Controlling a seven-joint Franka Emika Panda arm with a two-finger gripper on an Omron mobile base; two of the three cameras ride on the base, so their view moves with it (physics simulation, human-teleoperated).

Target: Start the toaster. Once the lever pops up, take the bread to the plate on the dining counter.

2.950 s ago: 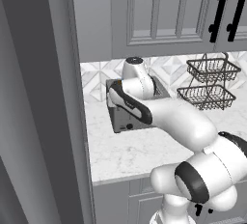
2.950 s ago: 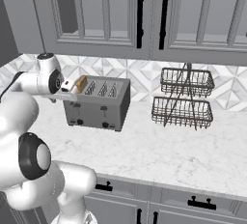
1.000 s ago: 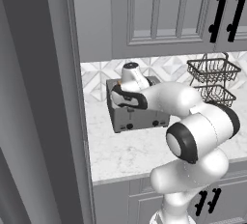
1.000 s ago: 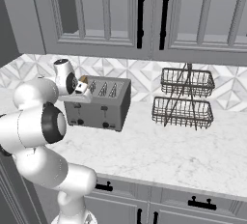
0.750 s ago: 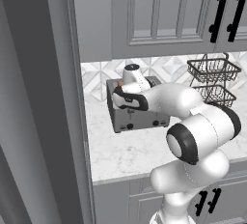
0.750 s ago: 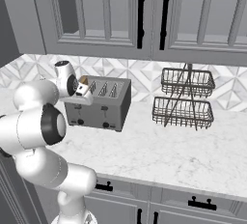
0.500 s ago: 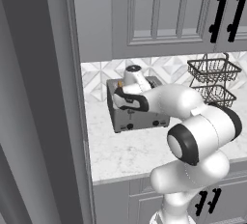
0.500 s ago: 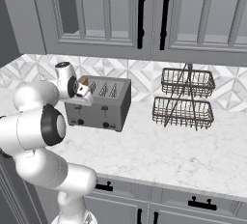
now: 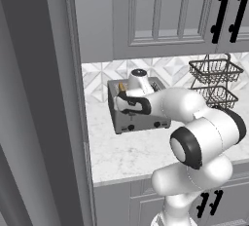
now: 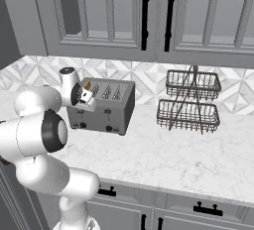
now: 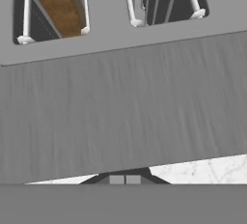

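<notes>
Item: my gripper (image 11: 124, 179) — I am holding its fingertips pressed together with nothing between them, and I am hovering it just at the front face of the toaster (image 10: 101, 106).

Item: toaster — it is sitting on the marble counter (image 10: 163, 157), near the wall.

Item: bread (image 11: 58, 3) — it is standing in the toaster's end slot.

Item: two-tier wire basket (image 10: 190, 100) — it is standing well apart on the same counter.

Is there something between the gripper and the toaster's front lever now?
Nothing visible does. The gripper, jaws shut, sits right against the toaster at its front face, below the slot holding the bread. The lever itself can be seen.
</notes>
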